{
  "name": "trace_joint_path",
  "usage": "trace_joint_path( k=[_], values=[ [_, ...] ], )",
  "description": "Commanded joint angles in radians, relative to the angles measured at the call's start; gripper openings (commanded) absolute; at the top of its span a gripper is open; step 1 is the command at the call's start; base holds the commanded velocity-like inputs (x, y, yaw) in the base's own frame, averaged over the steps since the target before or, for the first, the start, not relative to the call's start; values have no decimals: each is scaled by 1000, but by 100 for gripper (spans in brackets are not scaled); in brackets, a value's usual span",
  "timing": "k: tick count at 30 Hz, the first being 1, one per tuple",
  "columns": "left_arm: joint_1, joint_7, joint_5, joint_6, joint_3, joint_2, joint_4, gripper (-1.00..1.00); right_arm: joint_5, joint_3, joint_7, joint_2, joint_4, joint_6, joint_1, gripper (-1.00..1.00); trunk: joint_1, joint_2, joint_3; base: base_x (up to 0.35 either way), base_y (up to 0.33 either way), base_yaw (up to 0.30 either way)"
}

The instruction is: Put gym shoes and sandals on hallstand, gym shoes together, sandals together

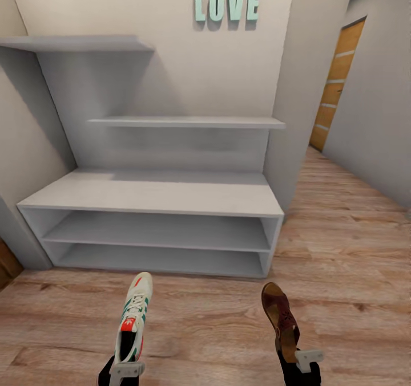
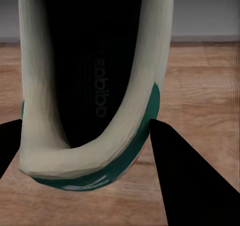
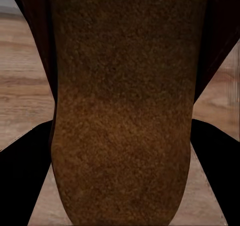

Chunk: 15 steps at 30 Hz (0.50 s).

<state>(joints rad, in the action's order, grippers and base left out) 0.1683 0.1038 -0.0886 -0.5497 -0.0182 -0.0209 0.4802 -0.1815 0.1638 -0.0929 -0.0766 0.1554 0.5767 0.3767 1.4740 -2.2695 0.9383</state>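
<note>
My left gripper is shut on the heel of a white gym shoe with green stripes and a red-orange tongue, its toe aimed at the hallstand. The left wrist view looks into the gym shoe's dark opening, with black fingers on either side. My right gripper is shut on the heel end of a reddish-brown sandal. The sandal's brown insole is close up in the right wrist view. Both are held above the corridor floor, just in front of the rack.
The hallstand has a broad top, two open lower tiers and two staggered wall shelves, all bare. Teal LOVE letters hang on the wall above. A corridor with a wooden door runs along the right.
</note>
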Motion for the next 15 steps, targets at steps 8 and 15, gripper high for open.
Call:
trace_joint_path(
  k=[8, 15],
  values=[
    [0, 8, -10, -3, -2, 1, 0, -100, -4, 10, -7, 0, 0, 2, 0, -100, 0, 0, 1, 91, -265, 0],
    [0, 8, -10, -3, -2, 1, 0, -100, -4, 10, -6, 0, 0, 2, 0, -100, 0, 0, 1, 100, -265, 0]
  ],
)
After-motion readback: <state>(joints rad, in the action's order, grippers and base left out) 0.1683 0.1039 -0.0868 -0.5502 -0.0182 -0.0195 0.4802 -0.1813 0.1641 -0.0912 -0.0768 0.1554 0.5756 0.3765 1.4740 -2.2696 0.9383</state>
